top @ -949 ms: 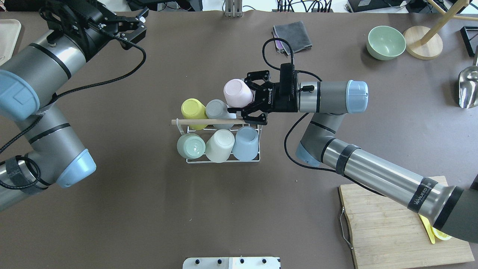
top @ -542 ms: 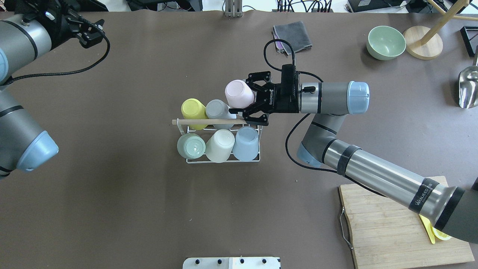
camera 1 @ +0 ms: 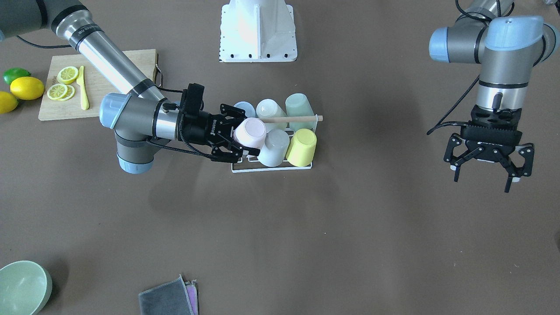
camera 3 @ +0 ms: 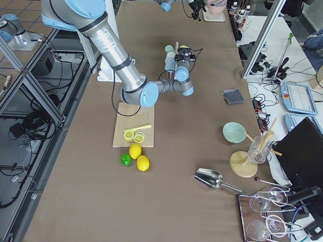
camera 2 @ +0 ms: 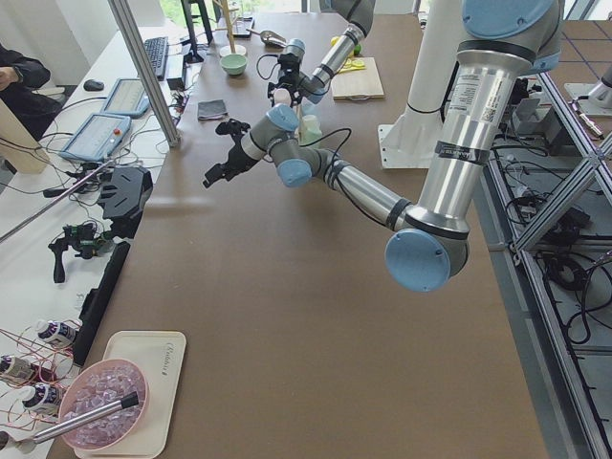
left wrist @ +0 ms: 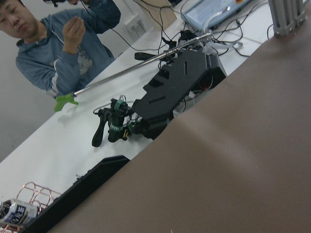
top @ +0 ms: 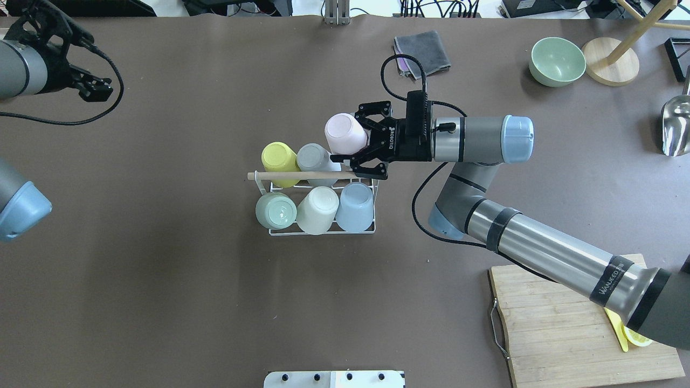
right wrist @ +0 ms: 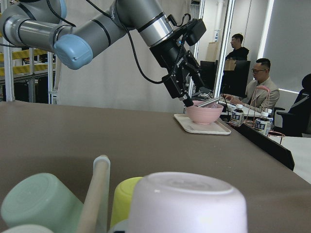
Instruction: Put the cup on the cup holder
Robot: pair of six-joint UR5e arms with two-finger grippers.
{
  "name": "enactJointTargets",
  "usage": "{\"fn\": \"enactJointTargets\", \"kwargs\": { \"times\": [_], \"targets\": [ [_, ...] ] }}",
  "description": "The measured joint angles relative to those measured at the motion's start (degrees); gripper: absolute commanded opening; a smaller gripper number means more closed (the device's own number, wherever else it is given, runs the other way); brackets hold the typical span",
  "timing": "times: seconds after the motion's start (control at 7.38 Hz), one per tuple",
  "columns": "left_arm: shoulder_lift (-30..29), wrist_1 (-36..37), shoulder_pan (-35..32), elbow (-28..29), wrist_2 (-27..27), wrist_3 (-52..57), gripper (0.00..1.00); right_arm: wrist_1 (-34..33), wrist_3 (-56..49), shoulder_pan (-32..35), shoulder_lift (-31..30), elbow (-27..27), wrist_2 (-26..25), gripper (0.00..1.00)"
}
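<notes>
"What was the table like?"

"One matte brown cover [top: 161,280] over the whole top, most of it bare. In the middle stood the small white wire cup holder [top: 322,232], with a light wooden rod [top: 291,175] across its top. Five plastic cups sat on it, tipped with their bases up. A yellow cup [top: 279,156] and a grey cup [top: 312,157] were in the row far from the robot. A pale green cup [top: 275,210], a cream cup [top: 317,209] and a light blue cup [top: 354,213] were in the near row."

"And the sixth?"

"The pale pink cup [top: 345,133] was in the right gripper [top: 356,139], its black fingers closed against the sides. It was tipped, base upward, at the free end of the far row, just beside the grey cup. Whether it sat on a prong, I couldn't tell."

"The other arm?"

"Out toward the robot's left end, well apart from the rack. The left gripper [camera 1: 481,181] pointed down above the cover, fingers spread wide with nothing between them."

"What else was in the room?"

"There was a wooden cutting board [top: 566,334] with lemon slices [camera 1: 61,85] and a yellow knife [camera 1: 82,87]. Whole lemons [camera 1: 27,87] and a lime [camera 1: 16,75] lay beside it. I also saw a mint-green bowl [top: 557,61], a folded grey cloth [top: 422,48] and a steel scoop [top: 676,126]. At the left end was a cream tray [right wrist: 214,130] holding a pink bowl [right wrist: 204,115]. Beyond the table were desks with cables and a seated man [right wrist: 263,80]."
</notes>
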Motion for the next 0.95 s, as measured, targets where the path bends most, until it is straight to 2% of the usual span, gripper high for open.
{"fn": "enactJointTargets", "kwargs": {
  "times": [0.27, 0.54, 0.68, 0.81, 0.95],
  "targets": [
    [4.70, 1.28, -4.00, 1.15, -10.02, 0.03, 0.98, -0.03, 0.23, 0.47, 0.22, 0.01, 0.29, 0.05],
    [5.28, 6.49, -11.09, 4.46, -22.17, 0.97, 0.98, -0.05, 0.44, 0.57, 0.27, 0.01, 0.36, 0.53],
    [4.94, 10.62, -14.14, 5.58, -25.01, 3.00, 0.98, -0.09, 0.97, 0.59, 0.33, 0.03, 0.36, 0.68],
    [4.69, 15.25, -16.89, 6.09, -26.94, 5.54, 0.98, -0.11, 1.82, 0.59, 0.39, 0.10, 0.36, 0.99],
    [4.62, 19.12, -19.65, 6.77, -29.69, 7.27, 0.98, -0.14, 2.44, 0.59, 0.42, 0.17, 0.37, 1.00]
  ]
}}
